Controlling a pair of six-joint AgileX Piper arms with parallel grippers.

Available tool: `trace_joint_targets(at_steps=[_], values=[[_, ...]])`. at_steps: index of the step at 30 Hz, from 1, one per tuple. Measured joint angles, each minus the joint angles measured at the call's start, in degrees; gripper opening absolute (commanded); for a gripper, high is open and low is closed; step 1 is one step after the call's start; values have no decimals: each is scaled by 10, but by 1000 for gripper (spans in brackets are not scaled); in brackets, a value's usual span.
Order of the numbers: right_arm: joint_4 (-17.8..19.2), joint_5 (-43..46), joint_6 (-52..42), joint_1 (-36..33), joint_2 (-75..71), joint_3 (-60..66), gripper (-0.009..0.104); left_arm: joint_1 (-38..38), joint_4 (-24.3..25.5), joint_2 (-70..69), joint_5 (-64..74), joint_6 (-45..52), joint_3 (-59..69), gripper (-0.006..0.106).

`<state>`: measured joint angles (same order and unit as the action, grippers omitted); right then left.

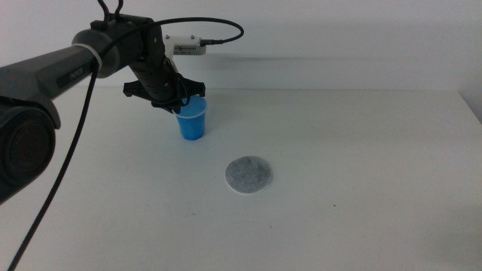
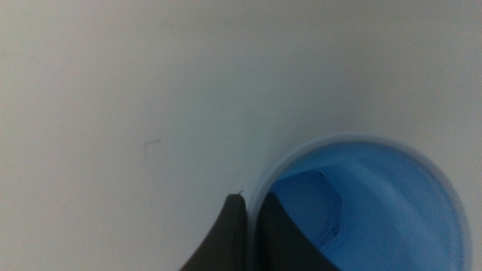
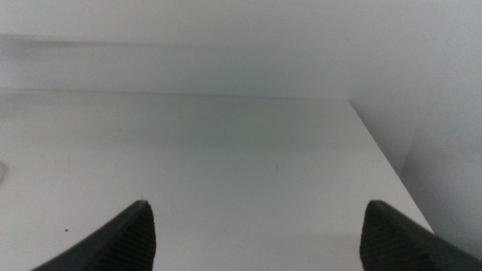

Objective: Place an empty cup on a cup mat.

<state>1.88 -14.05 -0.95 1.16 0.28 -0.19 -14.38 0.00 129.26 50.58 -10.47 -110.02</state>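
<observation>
The white tabletop [image 1: 361, 188] carries only two things. The cup [image 1: 193, 119] is seen upright toward the far left part of the tabletop, and the cup mat [image 1: 248, 174] lies flat nearer the middle, well apart from the cup and closer to the near edge. Nothing is seen standing between them. A white cabled box [image 1: 184, 44] is mounted on the left arm, above the cup.

The left arm is stretched in from the left side, its wrist bent down over the cup. The left claw [image 1: 181, 104] is pinched on the cup's rim at the side facing the left edge (in the left wrist view one jaw is seen inside the cup [image 2: 376, 203] and the other just outside, the pale rim between them).

The right claw [image 3: 256, 233] is held spread wide out of the middle view, facing the far right corner from a distance.
</observation>
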Motion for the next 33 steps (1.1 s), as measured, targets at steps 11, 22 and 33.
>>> trace_joint_targets(at_steps=[11, 22, 33], values=[[0, 0, 0, 0, 0, 0, 93, -63, -8, -106, 57, -15, 43, -2], [0, 0, 0, 0, 0, 0, 93, -148, -54, -131, 21, -29, 127, -2], [0, 0, 0, 0, 0, 0, 93, -149, -82, -115, -20, -20, 154, -2]])
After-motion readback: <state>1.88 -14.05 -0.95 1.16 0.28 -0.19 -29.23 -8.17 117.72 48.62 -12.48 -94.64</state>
